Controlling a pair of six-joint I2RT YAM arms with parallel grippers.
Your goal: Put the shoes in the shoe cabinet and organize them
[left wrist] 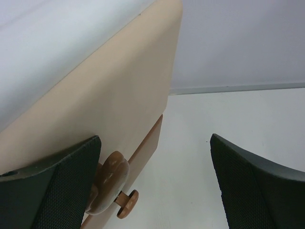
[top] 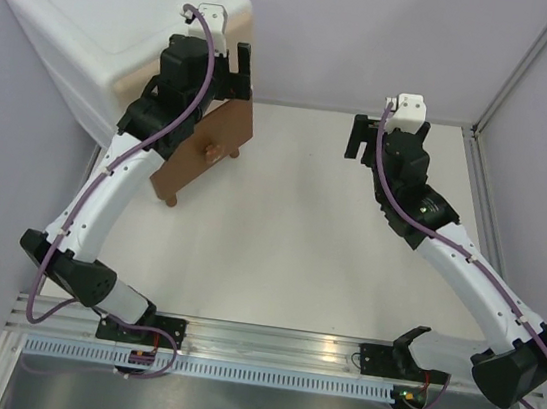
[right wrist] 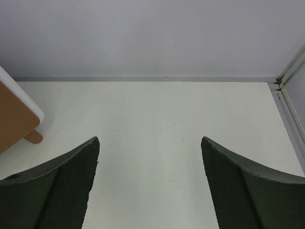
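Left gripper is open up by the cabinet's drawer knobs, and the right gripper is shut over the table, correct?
Not quite. The right gripper is open, not shut: the right wrist view shows its fingers wide apart with only table between them. The rest stands: the left gripper is open by the cabinet's drawer knobs.

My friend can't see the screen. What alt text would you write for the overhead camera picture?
Seen from above, two white robot arms reach across a pale table. The left pincer, open, is at the front of a white shoe cabinet whose brown lower drawer stands ajar. The right pincer, also open, hangs over the table, holding nothing.
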